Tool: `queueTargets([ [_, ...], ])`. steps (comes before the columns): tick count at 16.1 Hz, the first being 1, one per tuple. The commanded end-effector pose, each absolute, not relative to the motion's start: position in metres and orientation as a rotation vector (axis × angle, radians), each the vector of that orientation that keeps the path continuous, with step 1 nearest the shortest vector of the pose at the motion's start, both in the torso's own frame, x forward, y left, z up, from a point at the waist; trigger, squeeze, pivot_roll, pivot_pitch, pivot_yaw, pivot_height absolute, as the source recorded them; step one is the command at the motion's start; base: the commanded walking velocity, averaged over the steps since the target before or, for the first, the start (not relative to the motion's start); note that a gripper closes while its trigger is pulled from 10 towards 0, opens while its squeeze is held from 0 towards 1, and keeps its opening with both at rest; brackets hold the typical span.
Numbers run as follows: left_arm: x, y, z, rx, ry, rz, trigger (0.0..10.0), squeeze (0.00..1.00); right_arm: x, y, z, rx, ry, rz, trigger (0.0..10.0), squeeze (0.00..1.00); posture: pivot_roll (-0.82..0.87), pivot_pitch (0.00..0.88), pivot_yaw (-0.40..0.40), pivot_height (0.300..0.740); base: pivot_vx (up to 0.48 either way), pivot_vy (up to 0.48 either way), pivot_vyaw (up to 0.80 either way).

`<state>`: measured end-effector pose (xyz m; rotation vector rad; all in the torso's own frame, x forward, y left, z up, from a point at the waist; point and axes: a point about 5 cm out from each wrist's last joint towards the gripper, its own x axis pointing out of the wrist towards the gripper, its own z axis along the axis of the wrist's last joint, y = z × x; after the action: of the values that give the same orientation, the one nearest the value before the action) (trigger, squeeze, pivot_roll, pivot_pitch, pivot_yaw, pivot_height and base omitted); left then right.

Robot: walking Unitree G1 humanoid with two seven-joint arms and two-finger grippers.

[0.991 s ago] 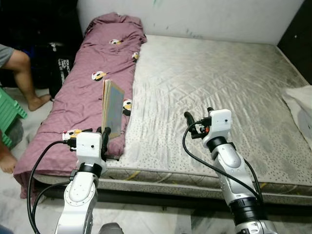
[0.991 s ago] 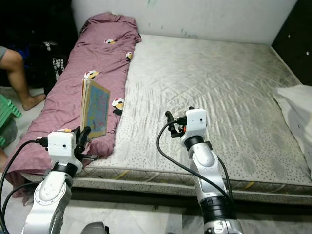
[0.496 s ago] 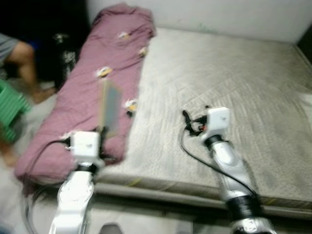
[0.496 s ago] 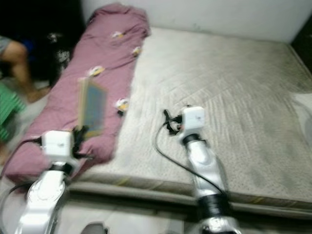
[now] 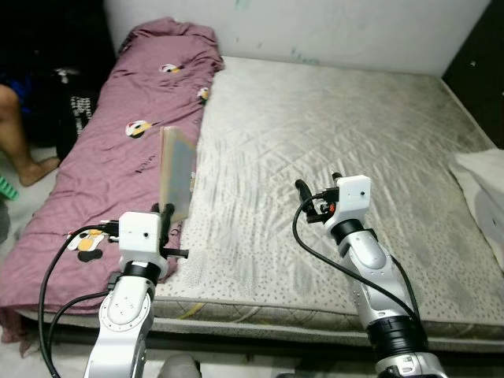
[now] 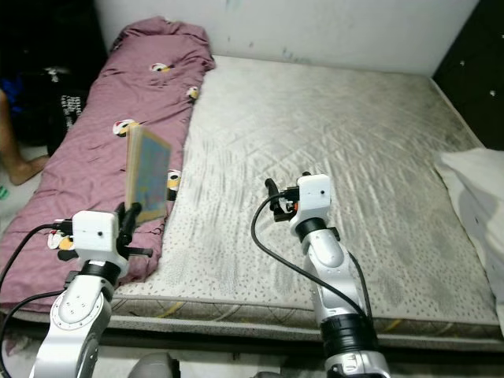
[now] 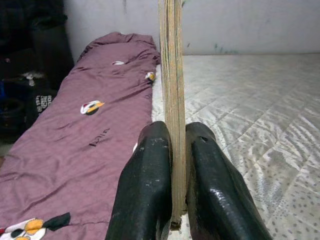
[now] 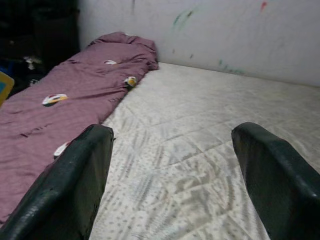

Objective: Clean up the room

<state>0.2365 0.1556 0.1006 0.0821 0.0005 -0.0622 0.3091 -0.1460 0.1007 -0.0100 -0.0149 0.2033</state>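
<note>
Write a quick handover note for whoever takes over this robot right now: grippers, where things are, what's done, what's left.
Left gripper: shut on the thin book, held upright on edge above the near left part of the mattress.
Right gripper: open, holding nothing, above the mattress.
Maroon blanket lies along the mattress's left side; white pillow at the right edge.
Done: book is gripped.
Left: put the book away, perhaps tidy the blanket.

Big bare grey quilted mattress [image 5: 339, 142] takes up most of the room, sitting up against a scuffed white wall [image 5: 315, 27]. There's a white pillow [image 6: 476, 197] at its far right edge, and someone's bare leg [image 5: 20, 134] over by the dark left side.
</note>
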Motion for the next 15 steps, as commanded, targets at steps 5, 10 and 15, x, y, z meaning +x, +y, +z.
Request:
queueTargets([
  [5,0.2378,0.1504,0.1073,0.091,-0.036,-0.084,10.0,0.0,0.3093,-0.1488,0.1005,-0.014,-0.014,0.193,10.0,0.0,0.08,0.047,-0.059,0.74,0.0,-0.162,0.0],
  [10,0.2385,0.1503,0.1068,0.088,-0.033,-0.082,10.0,0.0,0.3101,-0.1492,0.1001,-0.019,-0.012,0.192,10.0,0.0,0.07,0.043,-0.063,0.74,0.0,-0.328,0.0],
  [15,0.2397,0.1499,0.1071,0.087,-0.036,-0.086,10.0,0.0,0.3109,-0.1497,0.0995,-0.021,-0.008,0.191,10.0,0.0,0.07,0.04,-0.064,0.74,0.0,-0.353,0.0],
])
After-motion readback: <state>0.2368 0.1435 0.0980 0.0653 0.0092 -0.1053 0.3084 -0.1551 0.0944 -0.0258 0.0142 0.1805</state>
